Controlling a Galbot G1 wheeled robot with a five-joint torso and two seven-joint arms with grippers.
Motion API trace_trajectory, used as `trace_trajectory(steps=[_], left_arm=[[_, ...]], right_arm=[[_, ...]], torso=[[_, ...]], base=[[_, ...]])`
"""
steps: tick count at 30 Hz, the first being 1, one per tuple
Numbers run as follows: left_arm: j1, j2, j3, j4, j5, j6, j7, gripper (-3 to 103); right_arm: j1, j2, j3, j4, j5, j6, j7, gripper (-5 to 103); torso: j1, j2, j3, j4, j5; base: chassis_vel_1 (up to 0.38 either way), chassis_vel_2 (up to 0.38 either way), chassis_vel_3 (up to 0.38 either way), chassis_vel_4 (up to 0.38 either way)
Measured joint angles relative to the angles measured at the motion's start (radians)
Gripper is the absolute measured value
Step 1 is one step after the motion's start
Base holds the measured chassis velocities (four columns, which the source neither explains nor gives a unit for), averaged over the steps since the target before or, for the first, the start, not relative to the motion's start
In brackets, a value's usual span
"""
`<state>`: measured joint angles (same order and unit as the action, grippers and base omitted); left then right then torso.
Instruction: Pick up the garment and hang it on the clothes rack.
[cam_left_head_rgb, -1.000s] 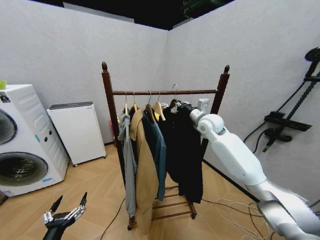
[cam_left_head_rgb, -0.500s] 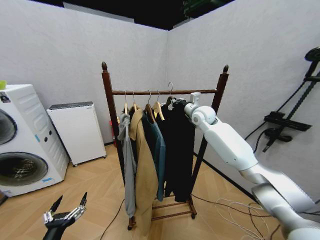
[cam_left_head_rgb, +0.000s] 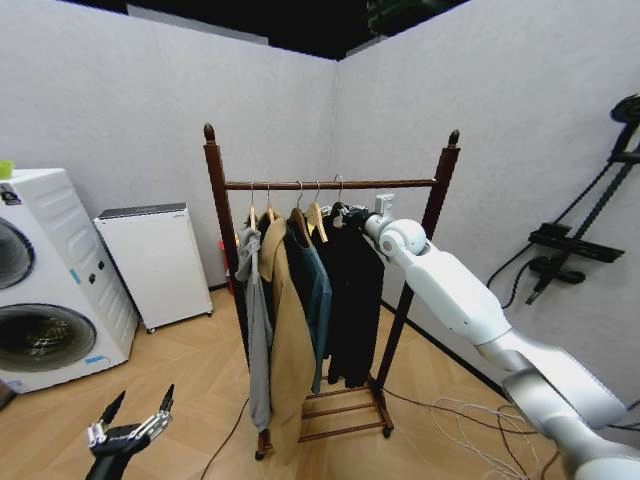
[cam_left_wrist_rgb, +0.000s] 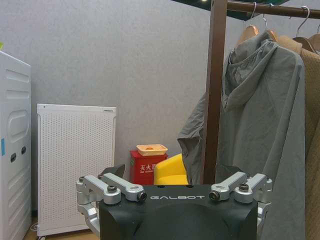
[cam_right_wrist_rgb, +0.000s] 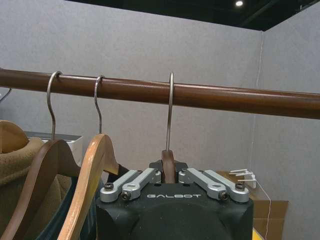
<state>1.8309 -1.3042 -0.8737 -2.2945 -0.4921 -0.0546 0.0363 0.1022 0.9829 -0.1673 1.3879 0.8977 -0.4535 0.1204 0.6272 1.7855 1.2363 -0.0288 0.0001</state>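
My right gripper (cam_right_wrist_rgb: 170, 172) at frame centre, clamped on the garment's (cam_left_head_rgb: 352, 300) hanger (cam_right_wrist_rgb: 169, 167), hook over clothes rack (cam_left_head_rgb: 330, 184) rail, left gripper (cam_left_head_rgb: 133, 418) lower left, spread wide.

"GALBOT" stood on the left gripper (cam_left_wrist_rgb: 175, 200) body and the right gripper (cam_right_wrist_rgb: 169, 186) body; the red box (cam_left_wrist_rgb: 141, 167) bore white characters (unreadable).
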Motion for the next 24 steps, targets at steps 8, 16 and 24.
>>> trace_trajectory(steps=[8, 16, 24], left_arm=[[0.000, 0.000, 0.000, 0.000, 0.000, 0.000, 0.000, 100], [0.000, 0.000, 0.000, 0.000, 0.000, 0.000, 0.000, 100], [0.000, 0.000, 0.000, 0.000, 0.000, 0.000, 0.000, 100]], right_arm=[[-0.028, -0.006, 0.049, 0.037, -0.007, 0.016, 0.000, 36], [-0.185, -0.117, 0.176, 0.324, 0.037, 0.017, 0.075, 63], [-0.546, -0.157, 0.421, 0.521, -0.058, -0.011, 0.153, 95]], torso=[[0.000, 0.000, 0.000, 0.0003, -0.0002], [0.000, 0.000, 0.000, -0.0005, -0.0001], [0.000, 0.000, 0.000, 0.0000, 0.0003]], base=[[0.000, 0.000, 0.000, 0.000], [0.000, 0.000, 0.000, 0.000], [0.000, 0.000, 0.000, 0.000]])
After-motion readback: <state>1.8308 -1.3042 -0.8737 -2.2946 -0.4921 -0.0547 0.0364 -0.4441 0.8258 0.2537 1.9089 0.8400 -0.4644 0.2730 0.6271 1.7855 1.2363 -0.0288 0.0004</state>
